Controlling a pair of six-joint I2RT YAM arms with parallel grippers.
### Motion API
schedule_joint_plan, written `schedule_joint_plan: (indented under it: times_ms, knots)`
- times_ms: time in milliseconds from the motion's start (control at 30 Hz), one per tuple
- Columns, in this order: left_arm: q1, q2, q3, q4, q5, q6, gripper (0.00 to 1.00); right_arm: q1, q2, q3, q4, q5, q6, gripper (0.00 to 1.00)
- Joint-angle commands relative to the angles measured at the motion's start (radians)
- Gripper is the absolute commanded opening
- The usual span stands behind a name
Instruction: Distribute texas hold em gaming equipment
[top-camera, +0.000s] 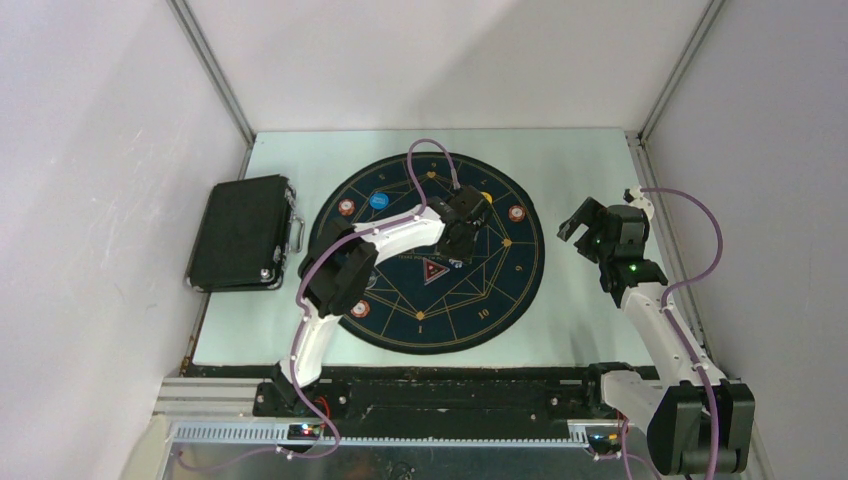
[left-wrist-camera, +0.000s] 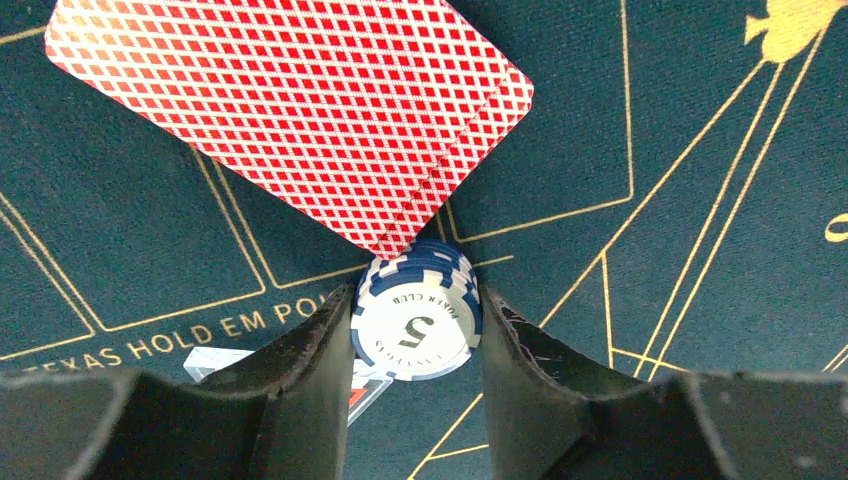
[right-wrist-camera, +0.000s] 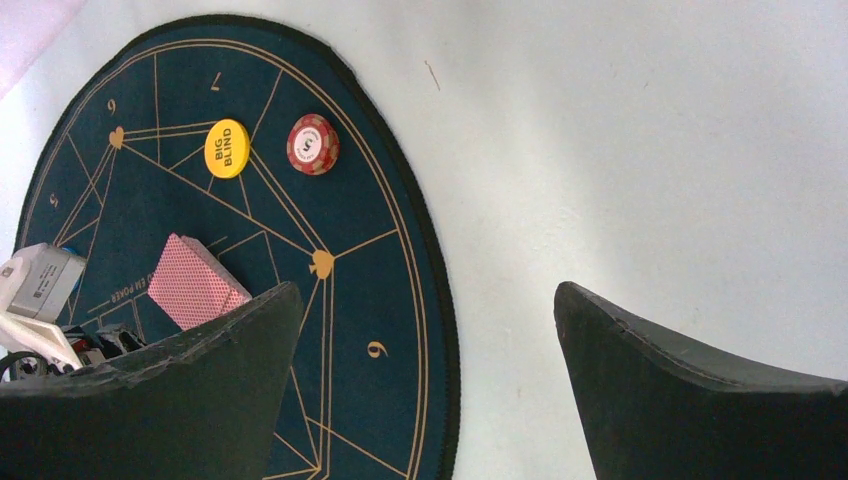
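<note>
Grip status: left end effector (left-wrist-camera: 415, 305) is closed against both sides of a chip stack (left-wrist-camera: 416, 325). The stack is blue and white, and its top face is marked 5. It sits on the dark mat (left-wrist-camera: 700, 250) near the centre. The right end effector (right-wrist-camera: 425, 292) hangs with its jaws wide apart and empty, over the bench (right-wrist-camera: 650, 150) just off the right edge of the mat.

Hazards judged from this position:

1. Stack shear. The stack holds several chips. If the fingers bear only on the upper chips, the lower ones are likely to drop or slide out during a lift.
2. Card disturbance. One corner of the card deck (left-wrist-camera: 290, 110) lies just beside the far side of the stack and may touch it; the left wrist view does not settle this. A tilted lift or a drag along the mat could fan or shift the top cards.
3. Token snag. A white and red edge shows beneath the left finger (left-wrist-camera: 310, 380). It is probably the red triangular token (top-camera: 435, 270). A finger pressing on it could flip it or carry it along.
4. Misplacement. A yellow chip (right-wrist-camera: 227, 148) and a red-white chip (right-wrist-camera: 312, 144) already occupy spots near the far right rim. Setting the stack down on an occupied spot would knock them.
</note>
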Motion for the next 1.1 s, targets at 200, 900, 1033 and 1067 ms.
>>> schedule_joint_plan:
  times_ms: [200, 900, 1033, 1067]
  knots:
    - [-0.012, -0.011, -0.007, 0.01, 0.007, -0.025, 0.01, -0.007, -0.002, 0.002, 0.026, 0.013, 0.003, 1.0]
    - [-0.012, -0.087, 0.037, -0.011, -0.052, -0.011, 0.0, -0.007, -0.003, 0.004, 0.024, 0.008, 0.004, 1.0]
    - [-0.012, -0.094, 0.048, -0.016, -0.05, -0.005, 0.0, -0.007, -0.003, 0.003, 0.023, 0.008, 0.005, 1.0]
    - [-0.012, -0.097, 0.048, -0.018, -0.052, -0.005, 0.0, -0.007, -0.004, 0.003, 0.024, 0.007, 0.005, 1.0]
